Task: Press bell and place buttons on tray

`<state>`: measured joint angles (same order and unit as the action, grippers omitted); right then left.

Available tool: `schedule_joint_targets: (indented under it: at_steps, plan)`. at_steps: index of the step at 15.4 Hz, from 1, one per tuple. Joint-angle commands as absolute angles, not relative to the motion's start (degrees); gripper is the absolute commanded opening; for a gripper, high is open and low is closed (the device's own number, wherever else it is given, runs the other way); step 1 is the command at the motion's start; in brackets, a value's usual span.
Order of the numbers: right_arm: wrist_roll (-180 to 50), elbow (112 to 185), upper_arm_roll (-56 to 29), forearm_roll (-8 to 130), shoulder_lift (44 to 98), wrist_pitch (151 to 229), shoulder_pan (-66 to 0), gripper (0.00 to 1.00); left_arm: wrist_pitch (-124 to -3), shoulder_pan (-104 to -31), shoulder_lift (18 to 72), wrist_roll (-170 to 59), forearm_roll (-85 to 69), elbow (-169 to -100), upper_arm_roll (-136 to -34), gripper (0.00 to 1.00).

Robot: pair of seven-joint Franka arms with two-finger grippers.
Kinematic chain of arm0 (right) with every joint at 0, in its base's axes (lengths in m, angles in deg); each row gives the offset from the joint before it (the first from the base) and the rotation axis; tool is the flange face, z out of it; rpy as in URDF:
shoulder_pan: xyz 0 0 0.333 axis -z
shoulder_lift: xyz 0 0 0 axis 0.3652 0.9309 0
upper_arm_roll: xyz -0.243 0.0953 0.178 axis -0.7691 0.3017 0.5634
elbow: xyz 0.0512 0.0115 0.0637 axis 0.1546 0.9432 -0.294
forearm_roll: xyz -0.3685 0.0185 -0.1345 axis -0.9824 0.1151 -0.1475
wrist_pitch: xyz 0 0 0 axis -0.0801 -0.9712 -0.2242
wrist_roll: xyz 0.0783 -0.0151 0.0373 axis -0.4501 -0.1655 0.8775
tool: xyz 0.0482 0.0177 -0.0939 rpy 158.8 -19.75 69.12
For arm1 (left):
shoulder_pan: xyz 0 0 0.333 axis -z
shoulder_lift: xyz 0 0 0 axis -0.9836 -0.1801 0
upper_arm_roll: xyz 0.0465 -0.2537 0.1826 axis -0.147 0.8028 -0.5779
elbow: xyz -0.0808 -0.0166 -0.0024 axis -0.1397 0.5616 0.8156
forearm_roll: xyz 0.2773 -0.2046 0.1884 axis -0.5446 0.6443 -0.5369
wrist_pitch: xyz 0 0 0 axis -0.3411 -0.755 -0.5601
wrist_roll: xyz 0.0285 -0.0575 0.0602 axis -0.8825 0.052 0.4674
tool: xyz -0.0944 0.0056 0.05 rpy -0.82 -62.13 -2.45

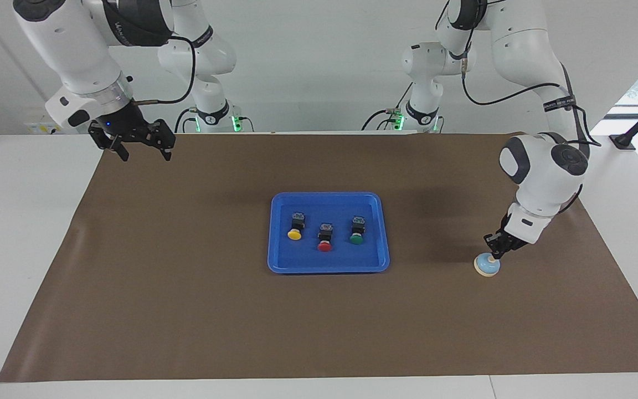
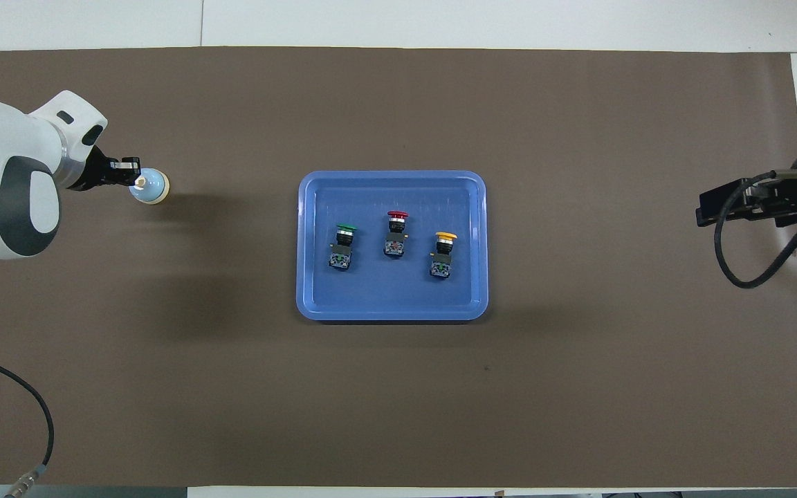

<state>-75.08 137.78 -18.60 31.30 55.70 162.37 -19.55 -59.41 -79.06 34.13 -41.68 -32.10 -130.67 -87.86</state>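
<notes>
Bell [image 1: 487, 265] touched on top by left gripper [image 1: 495, 247], jaws together. Green, red, yellow buttons [image 1: 325, 236] seen in blue tray [image 1: 280, 263]. Right gripper [image 1: 143, 147] held raised, waiting, jaws apart.

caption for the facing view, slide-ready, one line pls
Left claw on the bell; green, red, yellow buttons in the tray; right claw waits raised.

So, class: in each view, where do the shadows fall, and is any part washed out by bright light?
Facing view: a soft dark shadow lies on the brown mat between the tray and the left gripper at the bell; the window corner is washed out. Overhead view: faint shadows sit beside the bell and nearer the tray, to the right of the left arm; no glare.
</notes>
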Motion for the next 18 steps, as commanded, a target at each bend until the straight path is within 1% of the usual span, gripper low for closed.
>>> schedule_joint_targets:
  at_steps: [1,2,4,7,10,11,12,14,15,18]
  plan:
    - [-73.7,138.7,-18.1,32.3,54.7,161.9,-18.4,1.0,-68.6,-78.5,34.1,-41.3,-31.6,-136.9,-88.4,0.0]
    - [-73.7,138.7,-18.1,32.3,54.7,161.9,-18.5,1.0,-71.2,-78.5,34.0,-41.4,-31.6,-137.8,-88.4,0.0]
    - [-73.8,138.7,-18.1,32.3,54.6,161.9,-18.5,1.0,-70.3,-78.6,34.0,-41.2,-31.6,-137.2,-88.4,0.0]
    - [-73.7,138.7,-18.1,32.3,54.6,161.9,-18.4,1.0,-56.3,-78.7,35.4,-41.1,-31.6,-129.7,-88.4,0.0]
    - [-73.8,138.7,-18.1,32.3,54.7,161.9,-18.5,1.0,-41.7,-78.7,39.4,-41.0,-31.6,-122.8,-88.4,0.0]
    - [-73.7,138.7,-18.1,32.3,54.6,161.9,-18.5,1.0,-38.4,-78.7,40.9,-41.0,-31.6,-121.7,-88.4,0.05]
    - [-73.7,138.7,-18.1,32.3,54.6,161.9,-18.5,1.0,-35.5,-78.6,43.2,-41.0,-31.6,-121.3,-88.3,0.37]
    - [-73.7,138.7,-18.1,32.3,54.6,161.9,-18.4,1.0,-31.5,-78.4,48.2,-41.1,-31.6,-122.0,-88.3,0.87]
    - [-73.8,138.7,-18.1,32.3,54.6,161.9,-18.4,1.0,-28.9,-78.4,50.3,-41.6,-31.6,-122.0,-88.3,1.0]
    - [-73.7,138.7,-18.1,32.3,54.6,161.9,-18.5,1.0,-20.8,-78.4,55.8,-41.9,-31.6,-122.0,-88.3,1.0]
